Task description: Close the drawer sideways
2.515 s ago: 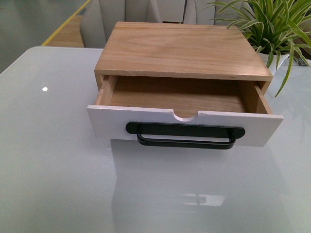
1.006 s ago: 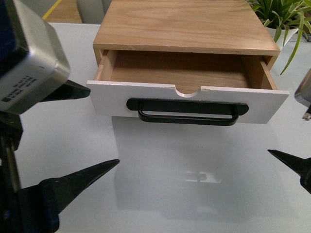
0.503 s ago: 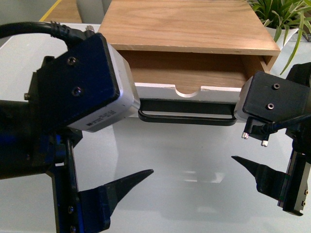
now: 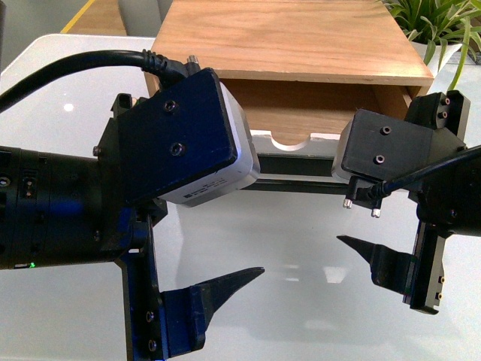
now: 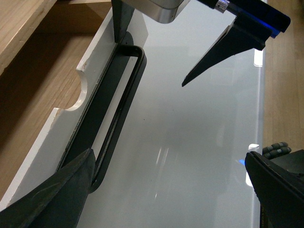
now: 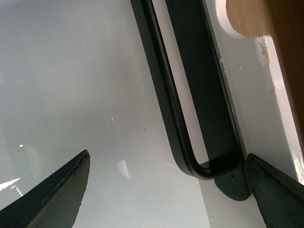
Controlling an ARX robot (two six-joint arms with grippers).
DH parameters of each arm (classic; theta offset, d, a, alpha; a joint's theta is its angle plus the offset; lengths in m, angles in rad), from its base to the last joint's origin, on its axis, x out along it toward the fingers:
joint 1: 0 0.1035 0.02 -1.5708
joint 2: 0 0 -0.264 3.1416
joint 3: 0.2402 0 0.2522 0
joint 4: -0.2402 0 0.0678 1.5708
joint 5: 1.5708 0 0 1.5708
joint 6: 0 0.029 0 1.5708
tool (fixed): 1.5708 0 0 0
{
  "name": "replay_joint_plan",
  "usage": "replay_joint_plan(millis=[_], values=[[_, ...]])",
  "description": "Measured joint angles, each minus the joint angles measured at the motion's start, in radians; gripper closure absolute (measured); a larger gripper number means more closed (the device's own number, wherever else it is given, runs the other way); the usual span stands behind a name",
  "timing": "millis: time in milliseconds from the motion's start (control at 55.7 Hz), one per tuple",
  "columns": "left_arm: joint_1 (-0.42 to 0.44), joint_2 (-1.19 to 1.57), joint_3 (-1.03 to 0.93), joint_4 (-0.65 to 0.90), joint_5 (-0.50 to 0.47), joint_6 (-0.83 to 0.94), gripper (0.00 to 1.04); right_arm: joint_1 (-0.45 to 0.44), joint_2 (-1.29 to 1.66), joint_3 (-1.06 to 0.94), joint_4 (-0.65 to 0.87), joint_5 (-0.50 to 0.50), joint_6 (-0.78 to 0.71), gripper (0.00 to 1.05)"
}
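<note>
The drawer (image 4: 301, 109) stands pulled out of the light-wood cabinet (image 4: 285, 37), facing me; its white front with the notch and the black bar handle (image 4: 297, 171) is partly hidden behind both wrist cameras. My left gripper (image 4: 244, 222) is open in front of the handle's left end. In the left wrist view (image 5: 166, 175) one finger lies over the handle (image 5: 114, 109) end against the front panel (image 5: 90, 61). My right gripper (image 4: 359, 207) is open at the handle's right end. In the right wrist view (image 6: 167, 156) its jaws straddle the handle (image 6: 166, 95) end, one finger over the white front (image 6: 266, 109).
The cabinet stands on a glossy white table (image 4: 301, 308). A potted plant (image 4: 440, 26) stands at the back right beside the cabinet. The table's edge (image 5: 261, 104) and wooden floor show in the left wrist view.
Both arms have come into the front view and moved forward to the drawer front, closing in on the handle's two ends. The drawer stays open as before.
</note>
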Motion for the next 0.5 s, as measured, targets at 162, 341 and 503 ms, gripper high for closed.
replay_joint_plan(millis=[162,341,503], values=[[-0.008,0.019,0.017,-0.003,0.006,0.008,0.09,0.012,0.013,0.007,-0.005,-0.002,-0.001,0.09],[-0.017,0.049,0.040,-0.014,0.012,0.012,0.09,0.024,0.032,0.015,-0.005,-0.001,-0.005,0.09],[-0.024,0.071,0.066,-0.026,0.015,0.013,0.09,0.032,0.042,0.024,-0.005,-0.001,-0.006,0.09]])
